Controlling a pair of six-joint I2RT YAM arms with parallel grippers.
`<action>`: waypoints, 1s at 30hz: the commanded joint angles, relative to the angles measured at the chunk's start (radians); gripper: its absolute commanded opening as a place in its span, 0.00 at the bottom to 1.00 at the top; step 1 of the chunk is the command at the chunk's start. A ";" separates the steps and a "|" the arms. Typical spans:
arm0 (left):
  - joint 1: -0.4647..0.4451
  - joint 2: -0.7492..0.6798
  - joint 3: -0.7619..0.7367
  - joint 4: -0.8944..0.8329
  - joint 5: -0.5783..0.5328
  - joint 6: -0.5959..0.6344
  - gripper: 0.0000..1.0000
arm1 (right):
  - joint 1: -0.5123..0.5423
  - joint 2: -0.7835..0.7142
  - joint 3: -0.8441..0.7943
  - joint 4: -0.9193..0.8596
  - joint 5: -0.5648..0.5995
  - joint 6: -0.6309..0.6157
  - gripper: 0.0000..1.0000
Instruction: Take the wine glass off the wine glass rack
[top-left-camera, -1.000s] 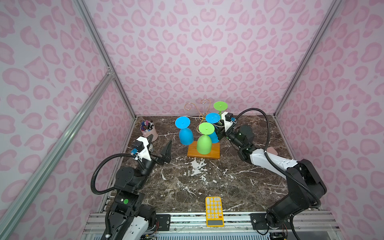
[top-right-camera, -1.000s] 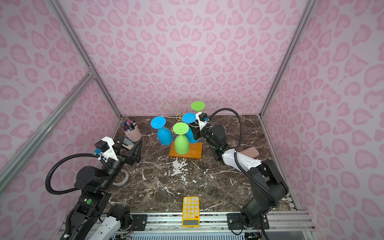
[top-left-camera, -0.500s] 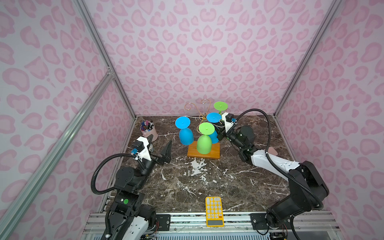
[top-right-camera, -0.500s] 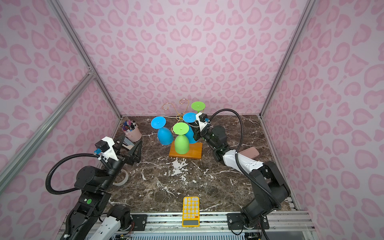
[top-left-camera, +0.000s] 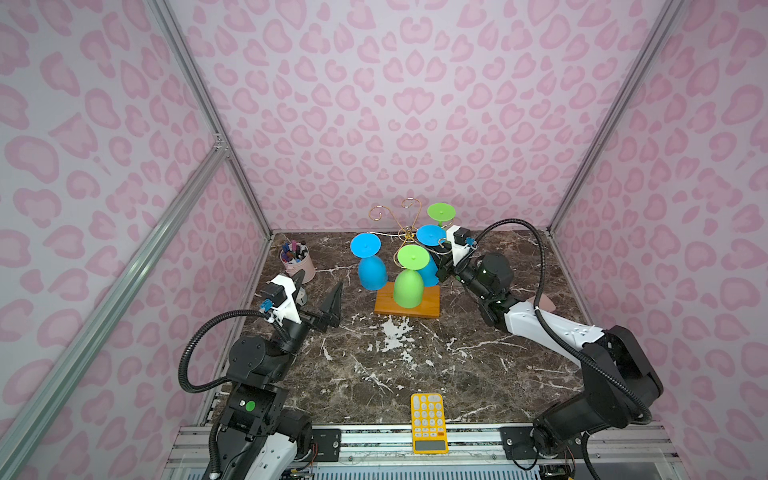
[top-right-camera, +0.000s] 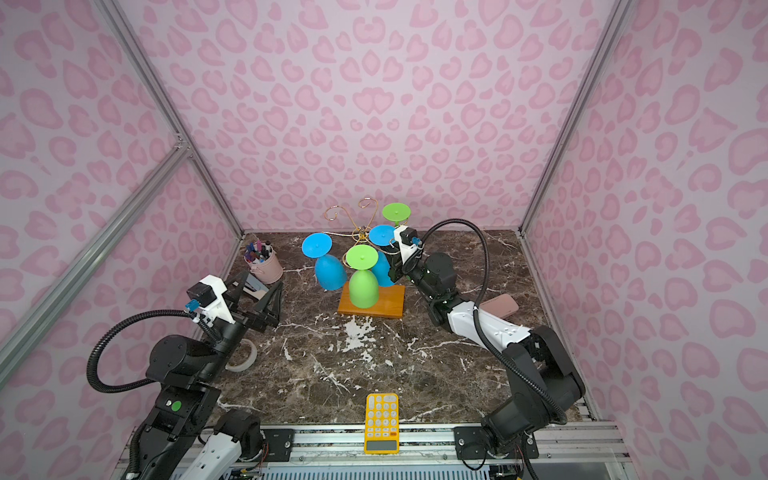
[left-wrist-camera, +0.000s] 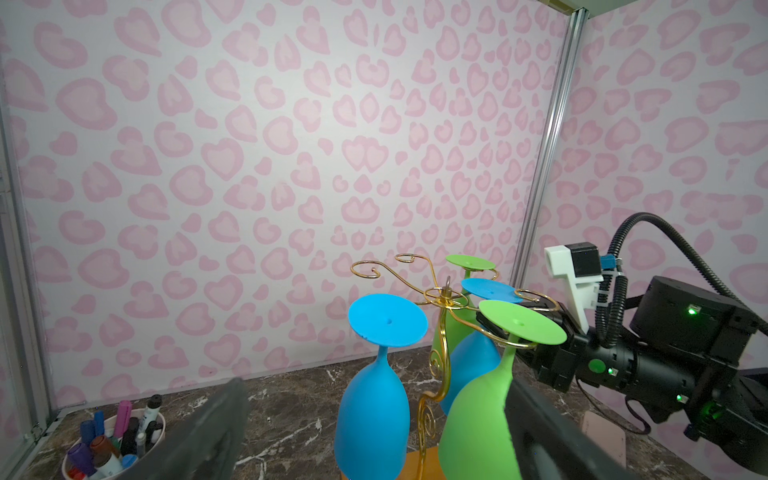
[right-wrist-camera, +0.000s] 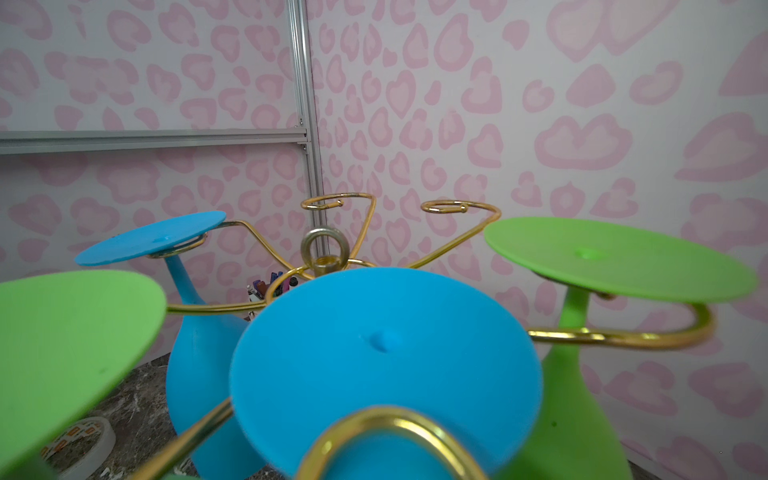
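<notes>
Item 1: yellow calculator (top-left-camera: 429, 419) is lying flat, keys up, at the near edge of the marble table (top-left-camera: 374, 374); I am seeing it in both top views;

Item 2: tape roll (top-right-camera: 243, 355) is lying flat beside the left arm;

Item 3: left gripper (top-left-camera: 316, 293) is pointing toward the rack, well apart from it; its jaws are standing wide with nothing between them;

Item 4: pink flat case (top-right-camera: 500, 306) is lying on the table behind the right forearm;

Item 5: wine glass rack (top-left-camera: 432, 306) is standing mid-table on its orange-brown wooden base; gold scroll arms are spreading from the top of the stem; four glasses are hanging upside down, feet resting on the arms;

Item 6: front green wine glass (top-left-camera: 408, 289) is hanging nearest me, bowl over the base;

Item 7: left blue wine glass (top-left-camera: 372, 272) is hanging on the rack's left side;

Item 8: blue wine glass (top-left-camera: 431, 235) is hanging on the rack's right-hand arm, bowl just behind the front green one;

Item 9: right gripper (top-left-camera: 439, 259) is reaching in under that blue foot, jaws drawn narrow at the stem; I am finding the pads themselves hidden behind the green foot in the left wrist view;

Item 10: pink pen cup (top-left-camera: 297, 266) is standing at the far left, holding markers;

Item 11: rear green wine glass (top-left-camera: 441, 212) is hanging farthest back, near the rear wall.
</notes>
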 joint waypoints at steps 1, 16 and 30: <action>0.000 -0.005 0.004 0.012 -0.003 0.009 0.97 | -0.002 -0.008 -0.007 0.005 0.022 -0.009 0.09; 0.001 -0.018 -0.004 0.008 -0.005 0.013 0.97 | -0.003 -0.045 0.002 -0.075 0.037 -0.075 0.05; 0.000 -0.027 -0.010 0.004 -0.008 0.019 0.97 | -0.003 -0.076 -0.009 -0.136 0.069 -0.116 0.04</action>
